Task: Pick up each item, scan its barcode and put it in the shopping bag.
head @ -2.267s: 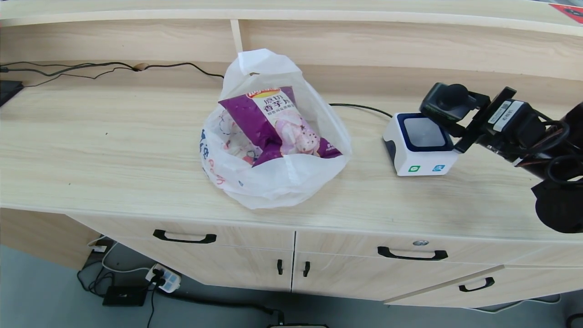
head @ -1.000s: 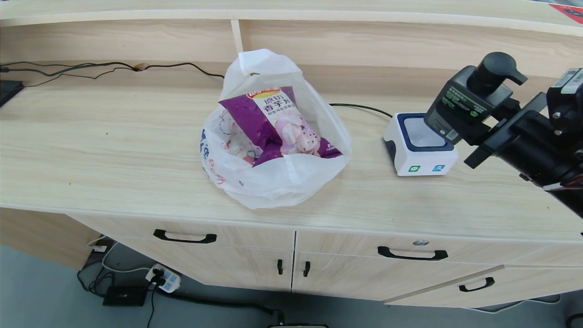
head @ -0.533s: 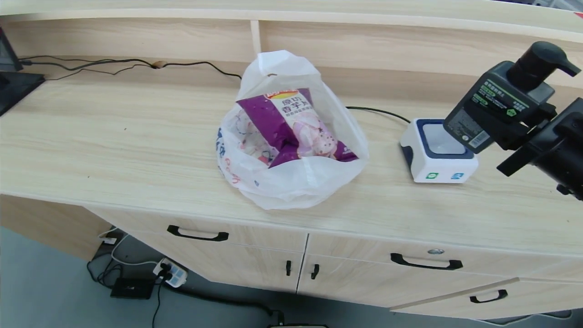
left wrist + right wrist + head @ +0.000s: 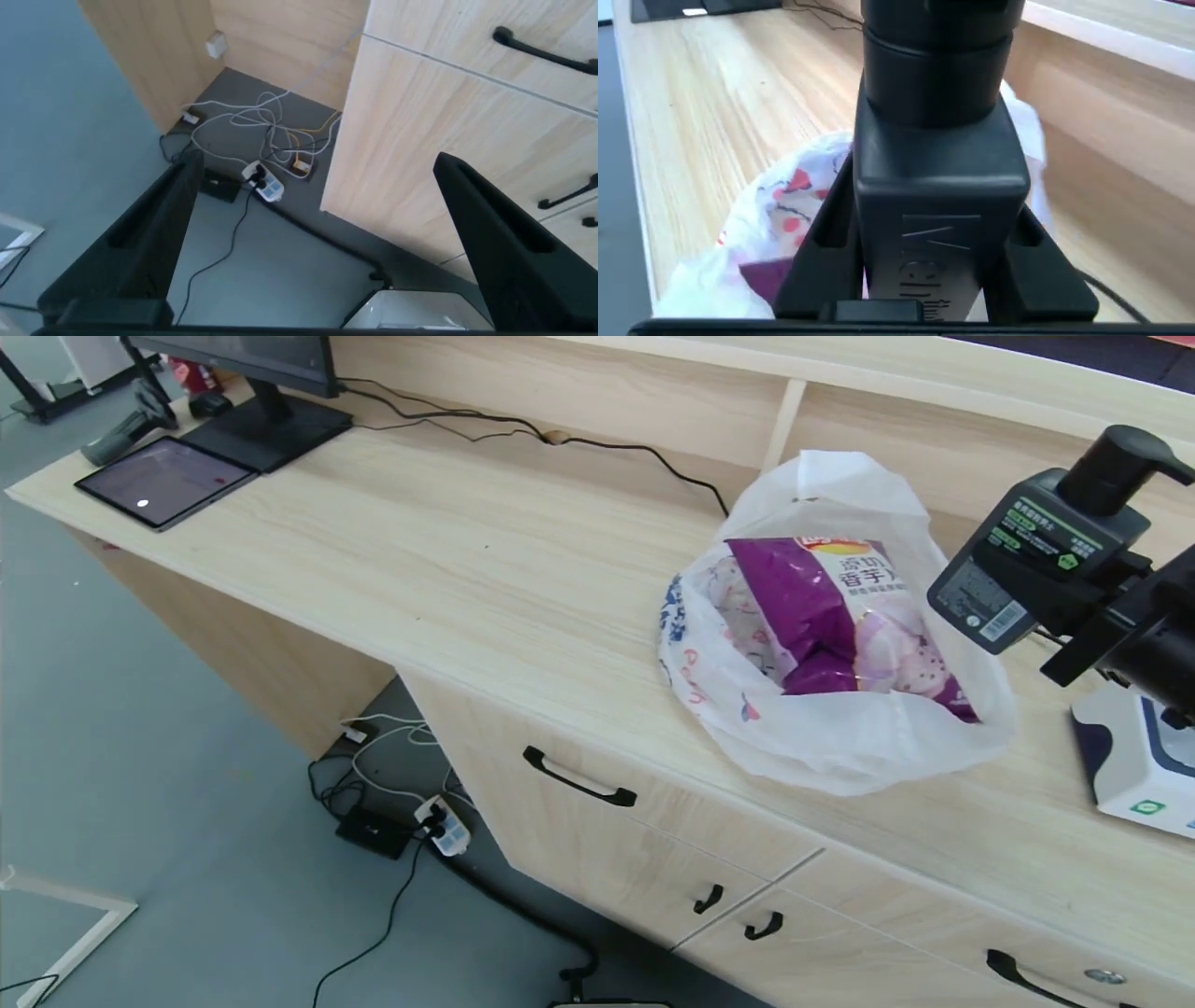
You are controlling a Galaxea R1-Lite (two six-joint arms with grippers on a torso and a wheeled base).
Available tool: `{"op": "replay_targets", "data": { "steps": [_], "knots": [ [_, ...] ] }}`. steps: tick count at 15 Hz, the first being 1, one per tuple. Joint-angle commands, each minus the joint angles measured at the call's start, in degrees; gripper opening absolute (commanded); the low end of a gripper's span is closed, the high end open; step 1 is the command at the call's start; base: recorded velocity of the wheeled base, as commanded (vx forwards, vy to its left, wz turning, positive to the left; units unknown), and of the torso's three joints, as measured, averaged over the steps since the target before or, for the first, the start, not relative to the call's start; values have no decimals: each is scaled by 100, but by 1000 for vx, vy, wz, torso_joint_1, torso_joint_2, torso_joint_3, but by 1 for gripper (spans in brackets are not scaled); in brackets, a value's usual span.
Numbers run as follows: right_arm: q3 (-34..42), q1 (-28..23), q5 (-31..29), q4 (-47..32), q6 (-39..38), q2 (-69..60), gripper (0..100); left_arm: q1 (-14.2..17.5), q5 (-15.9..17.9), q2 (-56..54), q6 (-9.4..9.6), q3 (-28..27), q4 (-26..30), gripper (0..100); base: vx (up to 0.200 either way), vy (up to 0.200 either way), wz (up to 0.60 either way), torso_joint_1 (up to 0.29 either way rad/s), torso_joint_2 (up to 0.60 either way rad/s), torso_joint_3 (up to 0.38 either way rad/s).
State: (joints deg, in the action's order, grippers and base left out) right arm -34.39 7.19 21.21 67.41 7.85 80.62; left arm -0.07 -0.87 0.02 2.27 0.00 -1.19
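Note:
A black pump bottle hangs in the air at the right rim of the white shopping bag, tilted, its barcode label facing the head camera. My right gripper is shut on its body; in the right wrist view the bottle sits between the fingers above the bag. A purple chip packet stands inside the bag. The white barcode scanner sits on the counter below my right arm. My left gripper hangs open beside the cabinet front, above the floor.
The long wooden counter has a raised back ledge. A monitor stand and a tablet sit at its far left, with cables along the back. Drawers with black handles lie below; a power strip and cords lie on the floor.
The head camera has swung left, shifting the whole scene right. My right gripper has raised the bottle off the scanner, turned it more upright and carried it to the bag's rim.

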Motion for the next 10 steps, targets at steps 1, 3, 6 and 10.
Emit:
{"op": "replay_targets", "data": {
  "steps": [1,3,6,10],
  "knots": [
    [-121,-34,6,-9,-143,139,0,-1,-1,-2,2,0,-4,100,0,200,0,2,-2,12],
    [-455,-333,15,0,-337,297,0,-1,-1,-2,2,0,-4,100,0,100,0,-6,1,6],
    [-982,-561,41,0,-337,543,0,-1,-1,-2,11,0,-4,100,0,0,0,0,0,0],
    [-1650,-693,23,0,-275,1053,0,-1,-1,-2,28,0,-21,100,0,0,0,0,0,0]
  ]
}}
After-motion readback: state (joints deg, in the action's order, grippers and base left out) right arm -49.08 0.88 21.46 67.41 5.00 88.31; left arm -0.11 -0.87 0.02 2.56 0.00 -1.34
